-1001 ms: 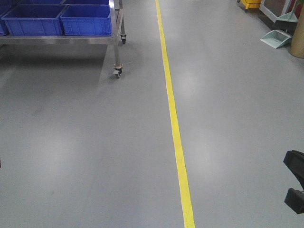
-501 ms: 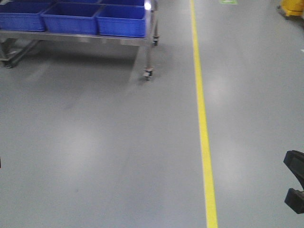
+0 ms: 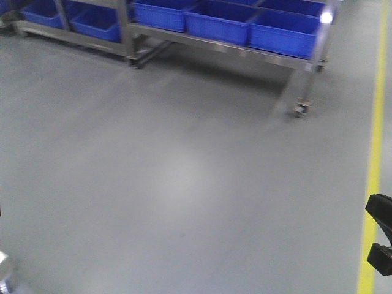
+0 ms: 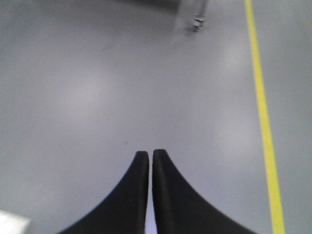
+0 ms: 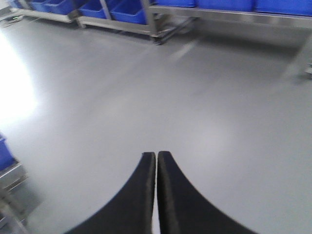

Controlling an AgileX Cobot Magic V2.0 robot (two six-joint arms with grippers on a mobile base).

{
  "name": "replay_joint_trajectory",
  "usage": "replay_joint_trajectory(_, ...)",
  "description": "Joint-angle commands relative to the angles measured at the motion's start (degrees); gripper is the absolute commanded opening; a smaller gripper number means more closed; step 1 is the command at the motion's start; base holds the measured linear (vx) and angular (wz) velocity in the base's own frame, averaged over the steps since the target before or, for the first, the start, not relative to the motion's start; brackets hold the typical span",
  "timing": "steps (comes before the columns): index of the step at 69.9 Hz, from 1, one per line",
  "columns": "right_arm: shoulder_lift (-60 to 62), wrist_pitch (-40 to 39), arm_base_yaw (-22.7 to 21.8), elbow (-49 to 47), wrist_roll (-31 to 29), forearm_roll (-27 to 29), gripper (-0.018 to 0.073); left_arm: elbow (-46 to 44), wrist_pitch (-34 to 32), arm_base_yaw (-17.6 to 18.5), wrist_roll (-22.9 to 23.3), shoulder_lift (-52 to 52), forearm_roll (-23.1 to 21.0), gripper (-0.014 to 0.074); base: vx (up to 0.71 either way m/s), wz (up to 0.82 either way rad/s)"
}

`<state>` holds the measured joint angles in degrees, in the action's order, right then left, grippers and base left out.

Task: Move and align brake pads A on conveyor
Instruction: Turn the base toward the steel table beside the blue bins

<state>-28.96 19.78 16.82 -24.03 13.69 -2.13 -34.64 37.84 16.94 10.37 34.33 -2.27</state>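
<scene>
Front view shows bare grey floor (image 3: 184, 184) lying wide and open below the steel rack (image 3: 309, 61), which runs along the top edge with blue bins (image 3: 220, 21) on its shelf. A caster (image 3: 299, 110) stands under the rack's right end. A yellow line (image 3: 372, 184) runs down the floor right of the rack.

Neither pads nor conveyor shows in any view, so their place and look cannot be told.

The left wrist view has the left gripper (image 4: 148, 152) with black fingers pressed together, holding nothing. It shows the caster and line but no bins. The right wrist view has the right gripper (image 5: 156, 155) likewise closed and empty. It shows no line, and it alone shows a near blue bin (image 5: 4, 153) far below and left of the rack.
</scene>
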Motion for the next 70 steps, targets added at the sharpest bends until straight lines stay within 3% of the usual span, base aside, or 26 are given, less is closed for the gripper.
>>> replay_joint_trajectory(1,-0.4,-3.9,-0.3,-1.6,-0.3,-0.5,-0.0008,-1.4,-3.7,0.4,0.0,0.1,-0.2,-0.0006,0.07,0.77)
replay_joint_trajectory(70,-0.4,-3.9,-0.3,-1.6,-0.3,-0.5,-0.0008,-1.4,-3.7,0.4,0.0,0.1,-0.2,-0.0006,0.07,0.80)
